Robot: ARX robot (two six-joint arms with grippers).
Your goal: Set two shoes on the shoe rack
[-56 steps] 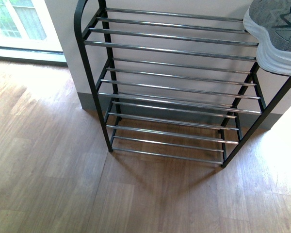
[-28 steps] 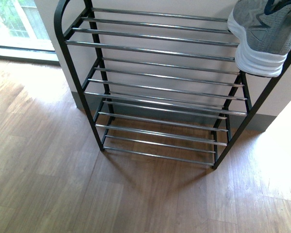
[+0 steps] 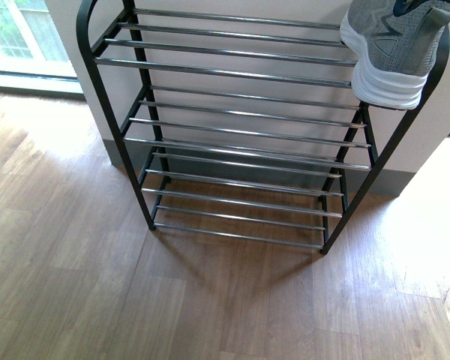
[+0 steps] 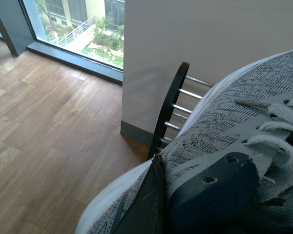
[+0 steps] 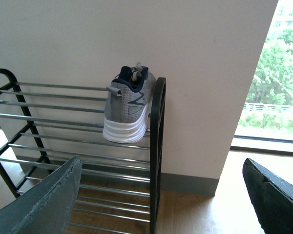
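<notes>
1. resting on the top tier of the shoe rack (image 3: 225, 73), at its right end, the first shoe (image 3: 394, 45) sits with its white-soled heel overhanging the front rod.
2. the second shoe (image 4: 219, 131) is off the rack, raised above the wooden floor (image 3: 75, 285), with one arched end of the rack showing beyond it.
3. the left end effector (image 4: 158, 195) is clenched on this second shoe, with one dark finger (image 4: 147, 209) against its knit side, beside the navy collar.
4. the right end effector (image 5: 161, 163) is released and empty, its fingers spread wide, facing the rack's right end.
</notes>
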